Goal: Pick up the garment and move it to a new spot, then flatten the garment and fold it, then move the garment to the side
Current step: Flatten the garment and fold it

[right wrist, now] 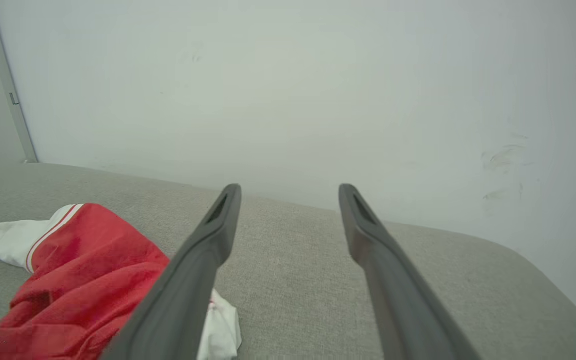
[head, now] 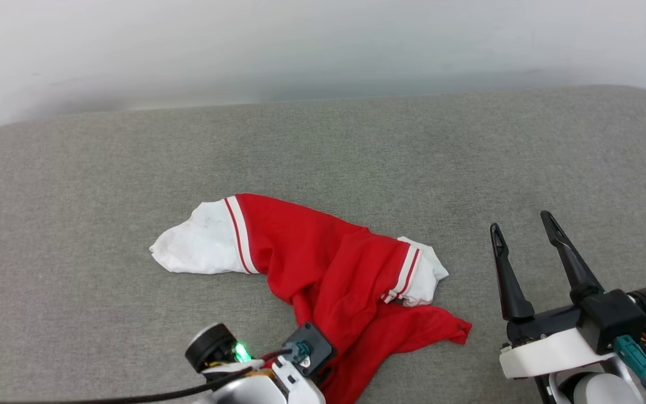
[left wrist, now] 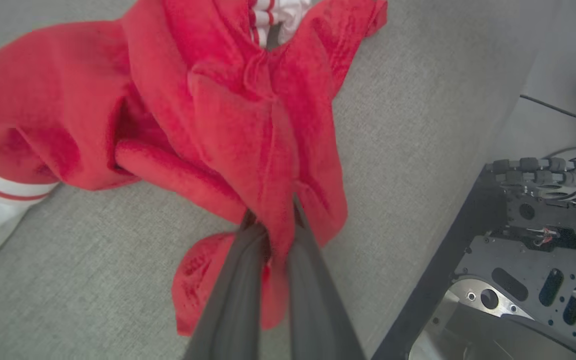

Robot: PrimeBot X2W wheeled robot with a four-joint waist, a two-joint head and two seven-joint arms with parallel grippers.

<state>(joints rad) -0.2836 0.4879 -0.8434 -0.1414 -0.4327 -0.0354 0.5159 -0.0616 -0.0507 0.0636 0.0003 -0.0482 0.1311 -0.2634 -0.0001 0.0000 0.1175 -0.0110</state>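
The garment (head: 323, 264), red with white sleeves and striped trim, lies crumpled in the middle of the grey padded surface (head: 76, 185). One white sleeve (head: 197, 241) points left and the other (head: 421, 275) lies on the right. In the left wrist view my left gripper (left wrist: 272, 222) is shut on a bunched fold of the garment's (left wrist: 228, 125) red cloth near its front edge. Its wrist housing (head: 307, 350) shows at the bottom of the head view. My right gripper (head: 519, 221) stands open to the right of the garment, apart from it, with nothing between its fingers (right wrist: 218, 235).
A pale wall (head: 323, 45) runs along the far edge of the surface. The surface's front edge and my dark base (left wrist: 518, 260) show at the right of the left wrist view, with cables (left wrist: 558, 112) on the floor beyond. Bare grey surface lies on both sides of the garment.
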